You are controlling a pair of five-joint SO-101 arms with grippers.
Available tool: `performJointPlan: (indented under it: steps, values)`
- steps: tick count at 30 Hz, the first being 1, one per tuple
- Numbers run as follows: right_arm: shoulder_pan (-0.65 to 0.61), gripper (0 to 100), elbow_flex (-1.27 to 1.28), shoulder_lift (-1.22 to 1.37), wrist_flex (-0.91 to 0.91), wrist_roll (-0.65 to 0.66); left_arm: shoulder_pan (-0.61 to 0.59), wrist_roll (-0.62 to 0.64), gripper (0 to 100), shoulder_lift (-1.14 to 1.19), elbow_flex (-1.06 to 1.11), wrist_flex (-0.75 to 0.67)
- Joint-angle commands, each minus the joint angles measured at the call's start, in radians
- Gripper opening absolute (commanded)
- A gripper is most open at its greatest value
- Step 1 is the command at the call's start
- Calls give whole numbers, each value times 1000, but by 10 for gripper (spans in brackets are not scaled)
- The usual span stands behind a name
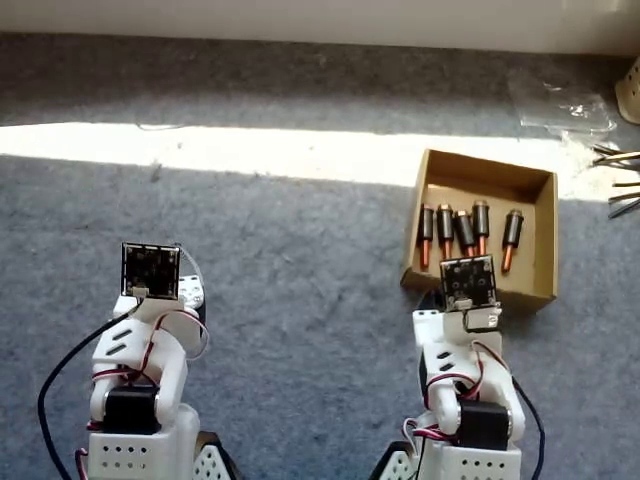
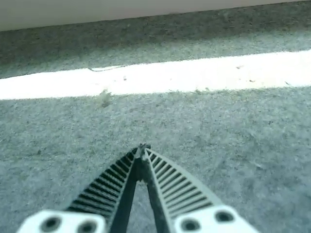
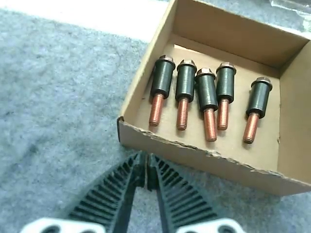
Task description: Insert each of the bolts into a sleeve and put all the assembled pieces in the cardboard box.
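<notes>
In the high view, the shallow brown cardboard box [image 1: 487,170] stands at about 2 o'clock from the middle of the grey carpet-like table cover [image 1: 300,300]. Inside it lie five copper-coloured threaded bolts [image 3: 210,124]. Each one is pushed through a dark cylindrical sleeve [image 3: 206,92], so that the head shows at one end and the bare thread at the other. They lie flat on the box floor in a row, with heads toward 12 o'clock and threads toward 6 o'clock. Four are close together, and the fifth lies a little apart on the 3 o'clock side. Lying flat between the walls, the round pieces probably cannot roll away.

The right gripper [image 3: 146,162] is just outside the wall of the box on its 6 o'clock side. Its jaws are pressed together with nothing between them. The left gripper [image 2: 142,151] is low over the bare cover, well apart from the box, toward 9 o'clock. Its jaws also meet at the tips and hold nothing.

I judge that the work is finished or almost finished. All five pieces that I can see are assembled and in the box, and this would explain why both arms rest with empty, closed jaws.
</notes>
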Motion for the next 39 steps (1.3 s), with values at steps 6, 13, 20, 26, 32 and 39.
performJointPlan:
  steps: [6,13,20,26,32,39]
  values:
    - [-8,5,70,-7,12,-9,19,-5,11,-2,-7,103]
    - [-8,5,70,-7,16,-5,19,-3,11,-2,-7,169]
    - [-8,5,71,-7,18,-9,19,-3,11,-2,-7,232]
    - [-8,5,110,-7,38,-11,21,-2,11,-2,-7,307]
    - [-8,5,176,-7,31,-58,22,-5,11,-2,90,331]
    - [-8,7,180,-7,39,-206,59,-5,11,-2,120,318]
